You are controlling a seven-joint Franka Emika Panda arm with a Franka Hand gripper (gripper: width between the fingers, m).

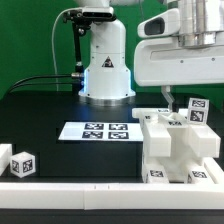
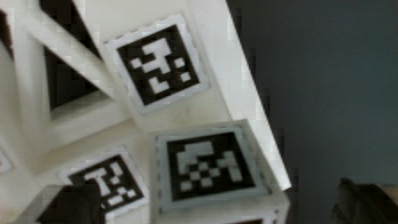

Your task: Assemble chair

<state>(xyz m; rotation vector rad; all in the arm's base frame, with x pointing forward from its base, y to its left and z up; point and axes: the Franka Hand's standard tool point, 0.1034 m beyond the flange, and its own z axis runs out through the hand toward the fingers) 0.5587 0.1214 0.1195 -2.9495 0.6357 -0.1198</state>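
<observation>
The chair (image 1: 172, 150) is a blocky white structure of joined tagged parts at the exterior view's right, with a tagged piece (image 1: 195, 110) rising at its far end. My gripper (image 1: 170, 100) hangs just above the structure's top. In the wrist view the chair's tagged white parts (image 2: 169, 70) fill most of the picture. My gripper (image 2: 214, 207) is open there. Its two dark fingers (image 2: 365, 200) stand wide apart on either side of a tagged block (image 2: 210, 165), with a gap showing between the block and one finger. Nothing is gripped.
The marker board (image 1: 103, 130) lies flat on the black table in front of the robot's white base (image 1: 105, 70). A small white tagged cube (image 1: 22, 163) sits at the exterior view's left. A white rail (image 1: 90, 190) runs along the table's near edge.
</observation>
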